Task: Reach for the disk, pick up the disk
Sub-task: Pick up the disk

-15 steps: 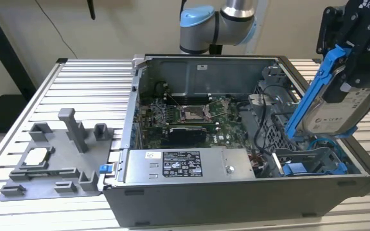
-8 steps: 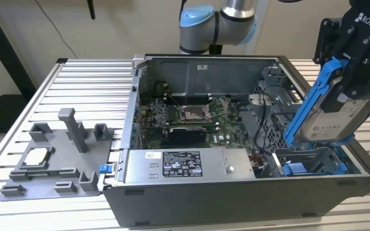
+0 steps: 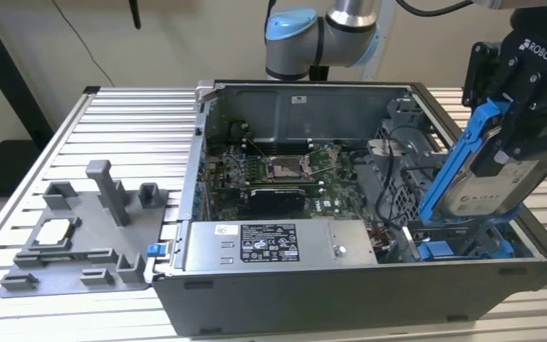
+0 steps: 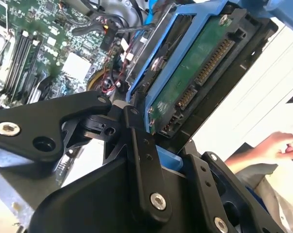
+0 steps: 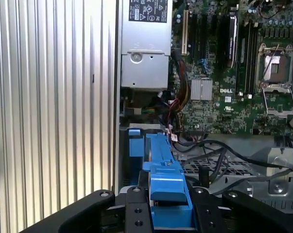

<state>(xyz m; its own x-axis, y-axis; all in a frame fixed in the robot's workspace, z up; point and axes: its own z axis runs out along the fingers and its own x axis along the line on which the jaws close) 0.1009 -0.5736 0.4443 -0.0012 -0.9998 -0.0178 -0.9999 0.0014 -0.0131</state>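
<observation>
Ribbed aluminium table (image 3: 83, 128) fills the scene, and an open computer case (image 3: 350, 285) lies on it with its motherboard (image 3: 283, 167) exposed. On the exterior view's left I see a grey fixture (image 3: 79, 242) with upright posts and a small silver chip (image 3: 53, 231) lying flat in it.

My gripper (image 3: 516, 142) is up at the exterior view's right, over the case's front corner, and it is clamped on the disk (image 3: 487, 182). I see the disk lifted clear of the blue bay (image 3: 464, 249), tilted steeply, its labelled silver face toward the camera and its blue frame running up along one edge.

In the second wrist view the black fingers (image 4: 141, 160) grip the disk (image 4: 195, 73) at its lower end; its green circuit board and connector face the lens, and a person's hand (image 4: 270, 145) shows beyond the table edge. In the first wrist view the blue frame (image 5: 165, 179) sits between the fingers (image 5: 136, 208), with the power supply (image 5: 144, 48) and motherboard (image 5: 233, 73) below.
</observation>
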